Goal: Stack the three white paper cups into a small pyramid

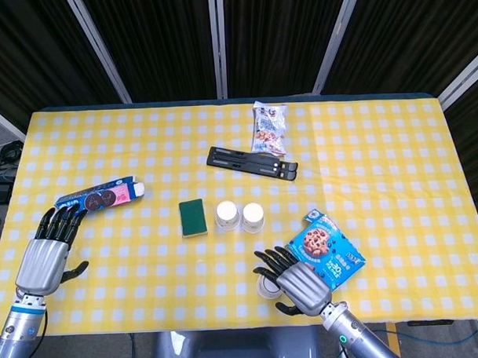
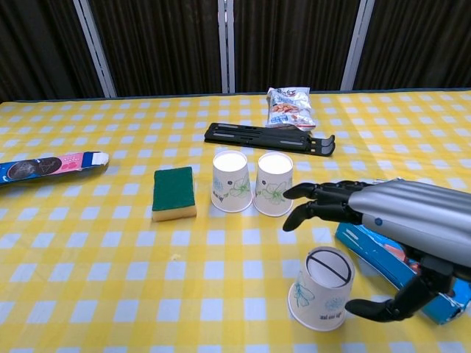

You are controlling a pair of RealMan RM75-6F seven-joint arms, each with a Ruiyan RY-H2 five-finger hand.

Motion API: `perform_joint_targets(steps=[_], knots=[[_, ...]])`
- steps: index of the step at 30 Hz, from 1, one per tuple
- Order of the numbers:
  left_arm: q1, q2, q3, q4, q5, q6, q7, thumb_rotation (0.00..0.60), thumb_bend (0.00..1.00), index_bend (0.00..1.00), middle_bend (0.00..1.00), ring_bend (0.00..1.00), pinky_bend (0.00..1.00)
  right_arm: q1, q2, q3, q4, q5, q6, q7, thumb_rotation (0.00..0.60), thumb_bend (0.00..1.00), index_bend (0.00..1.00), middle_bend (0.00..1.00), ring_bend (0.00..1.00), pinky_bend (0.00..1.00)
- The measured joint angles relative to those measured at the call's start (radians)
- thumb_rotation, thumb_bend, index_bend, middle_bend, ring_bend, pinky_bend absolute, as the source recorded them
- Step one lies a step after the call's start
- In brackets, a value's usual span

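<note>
Right now the fingers (image 2: 316, 204) of the right hand (image 2: 397, 220) are spread wide and hold nothing; in the chest view they reach over the lone cup (image 2: 321, 287) at the lower middle of the frame, thumb low beside its right wall, apparently not yet touching. That cup stands upside down, base up, near the table's front edge and just left of the cookie box (image 1: 326, 250). The other two cups (image 2: 252, 182) sit upside down, side by side at frame centre, touching or nearly so, with a green sponge (image 2: 174, 193) to their left. To do this grasp well, I judge the hand should close gently around the cup's upper wall, thumb opposite the fingers, since thin paper crushes easily, then lift straight up, clear of the box. The left hand (image 1: 44, 258), at the lower left of the head view, is open and idle near a long blue packet (image 1: 100, 197).
</note>
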Motion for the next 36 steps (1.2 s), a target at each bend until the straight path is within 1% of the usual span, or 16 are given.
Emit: perform_joint_targets(steps=[2, 7, 12, 21, 31, 36], knots=[[0.001, -0.001, -0.004, 0.001, 0.000, -0.007, 0.003, 0.600, 0.15, 0.00, 0.00, 0.00, 0.00, 0.003, -0.013, 0.002, 0.009, 0.016, -0.001, -0.004, 0.600, 0.17, 0.15, 0.00, 0.00, 0.00], [0.005, -0.006, -0.011, 0.001, 0.003, -0.027, 0.016, 0.600, 0.15, 0.00, 0.00, 0.00, 0.00, 0.015, -0.042, 0.016, 0.038, 0.052, -0.003, 0.003, 0.600, 0.19, 0.14, 0.00, 0.00, 0.00], [0.009, -0.008, -0.020, 0.001, 0.004, -0.038, 0.019, 0.600, 0.15, 0.00, 0.00, 0.00, 0.00, 0.023, -0.053, 0.022, 0.058, 0.075, 0.001, 0.003, 0.600, 0.23, 0.18, 0.00, 0.00, 0.00], [0.016, -0.007, -0.035, -0.001, 0.003, -0.060, 0.025, 0.600, 0.15, 0.00, 0.00, 0.00, 0.00, 0.031, -0.077, 0.017, 0.077, 0.108, 0.015, -0.013, 0.600, 0.27, 0.22, 0.00, 0.00, 0.00], [0.021, -0.003, -0.045, -0.001, 0.009, -0.073, 0.016, 0.600, 0.15, 0.00, 0.00, 0.00, 0.00, 0.039, -0.085, 0.012, 0.087, 0.143, 0.018, -0.034, 0.600, 0.28, 0.24, 0.00, 0.00, 0.00], [0.026, 0.000, -0.051, -0.001, 0.011, -0.074, 0.013, 0.600, 0.15, 0.00, 0.00, 0.00, 0.00, 0.041, -0.095, 0.007, 0.103, 0.156, 0.021, -0.037, 0.600, 0.29, 0.32, 0.00, 0.00, 0.00]])
